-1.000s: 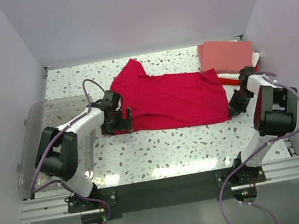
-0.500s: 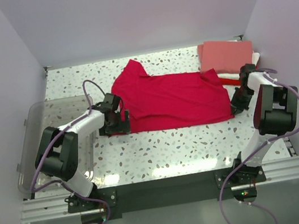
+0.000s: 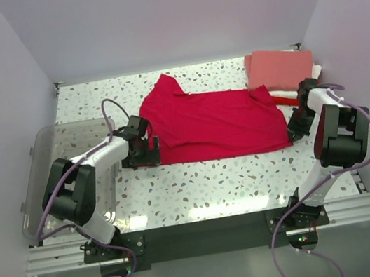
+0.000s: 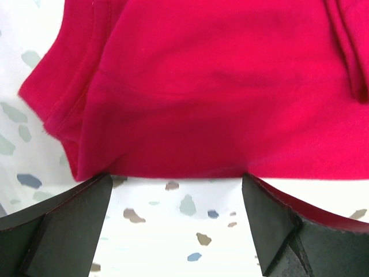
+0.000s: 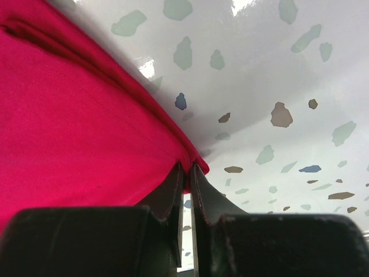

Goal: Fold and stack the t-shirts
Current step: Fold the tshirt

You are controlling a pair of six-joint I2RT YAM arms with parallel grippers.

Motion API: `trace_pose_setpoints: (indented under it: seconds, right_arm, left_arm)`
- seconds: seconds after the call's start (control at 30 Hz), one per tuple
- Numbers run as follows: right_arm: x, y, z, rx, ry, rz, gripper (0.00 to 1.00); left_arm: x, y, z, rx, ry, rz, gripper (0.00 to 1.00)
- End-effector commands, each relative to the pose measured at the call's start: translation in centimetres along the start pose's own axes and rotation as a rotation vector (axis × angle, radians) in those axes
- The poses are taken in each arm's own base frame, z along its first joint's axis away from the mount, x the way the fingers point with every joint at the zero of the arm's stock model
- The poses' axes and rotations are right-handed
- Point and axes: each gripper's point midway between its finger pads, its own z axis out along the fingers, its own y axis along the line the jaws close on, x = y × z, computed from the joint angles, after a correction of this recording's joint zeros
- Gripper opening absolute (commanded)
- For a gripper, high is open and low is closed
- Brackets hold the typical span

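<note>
Beside the near right corner of the spread shirt, the right gripper (image 5: 185, 173) is pinched tight on the hem of the crimson-red cotton t-shirt (image 3: 214, 123). A fold of cloth is caught between its black fingertips (image 5: 167, 196), just above the speckled white table (image 3: 213, 176). The left gripper (image 4: 176, 199) holds nothing: its jaws stand wide apart, low over the table, with the shirt's left hem lying just ahead of the two fingers. Compared with a second ago, the right gripper has drawn its corner slightly farther right, so the near hem runs straighter, and the left gripper sits a touch farther left. The left arm reaches forward from its base, its forearm lying low and angled right toward the shirt. The right arm is folded with its elbow raised and its wrist dipping down and left to the corner. Just beyond it, in the far right corner, a salmon-pink folded shirt (image 3: 280, 68) tops a white one (image 3: 316, 74) and a red one (image 3: 281, 99). A clear plastic bin (image 3: 40, 163) sits at the left edge
</note>
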Motion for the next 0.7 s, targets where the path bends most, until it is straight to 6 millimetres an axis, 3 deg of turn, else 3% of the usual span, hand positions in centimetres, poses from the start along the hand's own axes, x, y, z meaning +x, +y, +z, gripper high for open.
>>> trace_pose_setpoints:
  seconds: [0.0,0.03,0.17,0.3,0.37,0.5,0.53,0.6,0.63,0.67]
  right_arm:
    - [-1.3,-0.7,-1.9,0.020,-0.070,-0.006,0.09]
    - [-1.6,-0.7,-2.7,0.013,-0.098,-0.003,0.24]
    - [-2.4,-0.4,-5.0,-0.018,-0.171,0.008,0.45]
    - [-3.9,1.0,-8.7,-0.067,-0.297,0.007,0.54]
    - [-3.7,3.1,-10.0,-0.094,-0.339,-0.046,0.56]
    - [-2.7,9.9,-12.7,-0.185,-0.419,-0.178,0.56]
    - [-1.1,12.8,-13.0,-0.232,-0.415,-0.251,0.56]
    - [-0.3,16.3,-14.0,-0.322,-0.437,-0.300,0.56]
    - [1.7,19.0,-14.1,-0.379,-0.414,-0.372,0.56]
    - [2.0,21.0,-14.9,-0.427,-0.433,-0.404,0.56]
  left_arm:
    - [-1.2,-0.7,-2.7,0.045,-0.042,-0.020,1.00]
    - [-2.5,-1.2,-3.9,0.069,-0.081,-0.029,1.00]
    - [-4.9,-2.5,-6.9,0.119,-0.121,-0.048,1.00]
    - [-7.3,-4.0,-8.8,0.164,-0.181,-0.047,1.00]
    - [-8.2,-4.6,-8.7,0.179,-0.194,-0.046,1.00]
    - [-8.4,-5.2,-6.9,0.176,-0.164,-0.049,1.00]
    - [-7.9,-5.2,-6.1,0.176,-0.144,-0.052,1.00]
    - [-7.7,-5.8,-5.7,0.214,-0.146,-0.066,1.00]
    - [-7.0,-5.8,-5.5,0.222,-0.139,-0.071,1.00]
    - [-7.1,-6.2,-5.6,0.250,-0.156,-0.075,1.00]
